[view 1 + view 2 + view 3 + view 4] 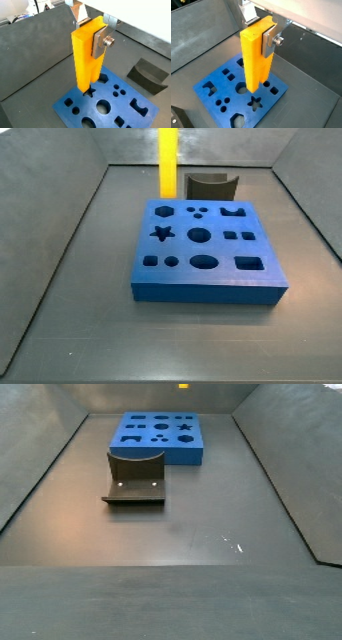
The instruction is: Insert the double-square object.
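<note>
The double-square object (pixel 85 60) is a long bright-yellow bar hanging upright in my gripper (pixel 90 32). The gripper is shut on the bar's upper end, with one silver finger (pixel 100 44) flat against its side. It shows the same way in both wrist views (pixel 255 60). The bar's lower end hovers above the blue block with shaped holes (pixel 110 106), near the star-shaped hole (pixel 254 103), and is not in any hole. In a side view the bar (pixel 168 158) hangs over the block's far left part (pixel 201 253); the gripper is out of frame there.
A dark grey curved piece (pixel 210 186) stands just behind the blue block, and shows beside it in a side view (pixel 135 476) and in a wrist view (pixel 148 75). Grey bin walls (pixel 74 218) slope up around the floor.
</note>
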